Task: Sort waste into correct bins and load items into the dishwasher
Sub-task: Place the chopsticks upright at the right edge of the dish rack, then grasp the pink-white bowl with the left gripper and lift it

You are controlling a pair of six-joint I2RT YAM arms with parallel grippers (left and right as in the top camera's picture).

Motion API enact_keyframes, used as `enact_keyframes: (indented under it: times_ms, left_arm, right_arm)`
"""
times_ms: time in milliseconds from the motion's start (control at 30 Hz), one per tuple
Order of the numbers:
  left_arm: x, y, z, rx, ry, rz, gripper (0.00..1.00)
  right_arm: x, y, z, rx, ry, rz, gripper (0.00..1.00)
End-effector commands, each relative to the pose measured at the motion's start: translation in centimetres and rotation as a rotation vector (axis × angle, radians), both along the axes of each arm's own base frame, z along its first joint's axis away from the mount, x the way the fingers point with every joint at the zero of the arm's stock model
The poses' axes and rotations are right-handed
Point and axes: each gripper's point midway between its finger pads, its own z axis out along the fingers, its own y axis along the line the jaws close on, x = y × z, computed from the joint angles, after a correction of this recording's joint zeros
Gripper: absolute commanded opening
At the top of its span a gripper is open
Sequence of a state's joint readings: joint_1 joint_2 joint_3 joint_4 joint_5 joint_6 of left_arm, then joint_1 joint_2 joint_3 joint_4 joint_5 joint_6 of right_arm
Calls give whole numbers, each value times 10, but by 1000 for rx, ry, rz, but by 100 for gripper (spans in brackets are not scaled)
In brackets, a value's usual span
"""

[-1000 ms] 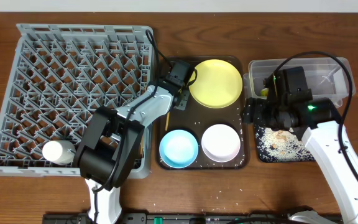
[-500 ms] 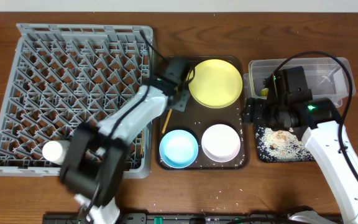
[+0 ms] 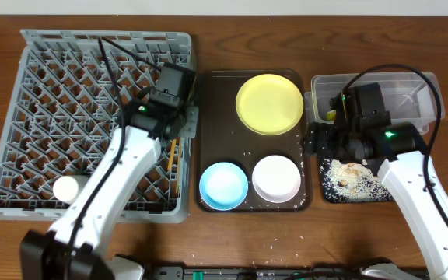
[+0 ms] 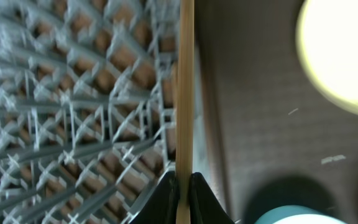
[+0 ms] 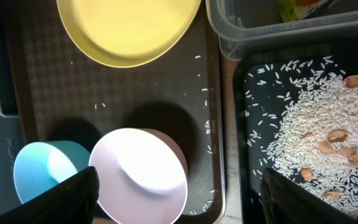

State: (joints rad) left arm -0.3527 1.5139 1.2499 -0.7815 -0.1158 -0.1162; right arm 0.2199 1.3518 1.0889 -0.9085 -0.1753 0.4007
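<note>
The chopstick (image 4: 185, 93) is pinched from both sides near its middle by the fingers of the left gripper (image 4: 182, 186). It is held lengthwise over the right edge of the rack (image 3: 68, 37) — probably so that it can be laid along the lattice rather than across the pegs. The right gripper (image 5: 179, 186) is kept spread and empty at centre right of the overhead view, above the gap between the brown tray (image 3: 218, 109) and the black tray (image 5: 253, 186), clear of the left arm's work. The plate (image 3: 269, 103), blue bowl (image 3: 224, 185) and white bowl (image 3: 276, 177) are left on the brown tray.

A second earlier the chopstick was held over the brown tray's left side, beside the plate — it has since been carried left to the rack. The right arm is unchanged.
</note>
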Motion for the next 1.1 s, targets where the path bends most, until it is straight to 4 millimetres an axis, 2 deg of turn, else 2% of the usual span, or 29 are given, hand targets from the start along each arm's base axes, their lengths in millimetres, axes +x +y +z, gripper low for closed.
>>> enact_keyframes:
  times_ms: [0, 67, 100, 133, 233, 400, 500, 633, 767, 900, 1067]
  left_arm:
    - [-5, 14, -32, 50, 85, 45, 9]
    - [-4, 13, -31, 46, 84, 44, 12]
    - [-5, 11, -28, 35, 81, 38, 17]
    - [-5, 8, -23, 18, 77, 30, 29]
    - [-9, -10, -1, -62, 52, -15, 41]
    - [-34, -64, 30, -294, 51, -177, 46]
    - [-55, -97, 35, -393, 102, -278, 47]
    - [-79, -126, 20, -413, 188, -333, 47]
    - [-94, -148, -6, -391, 282, -343, 47]
    - [-100, -169, -33, -361, 340, -380, 47]
    - [-98, -188, -70, -333, 385, -396, 47]
  right_arm:
    - [1, -3, 4, 0, -15, 2, 81]
    - [1, -3, 4, 0, -16, 2, 81]
    - [1, -3, 4, 0, -17, 2, 81]
    - [2, -2, 4, 0, -20, 3, 81]
    - [2, -2, 5, 0, -21, 3, 82]
    - [2, -2, 4, 0, -20, 3, 82]
    - [2, -2, 4, 0, -19, 3, 82]
    - [1, -6, 3, -16, -14, -5, 82]
    - [-2, -46, -3, -126, 26, -202, 92]
    - [-2, -62, -3, -70, 51, -272, 95]
    - [-6, -71, -4, -40, 80, -309, 98]
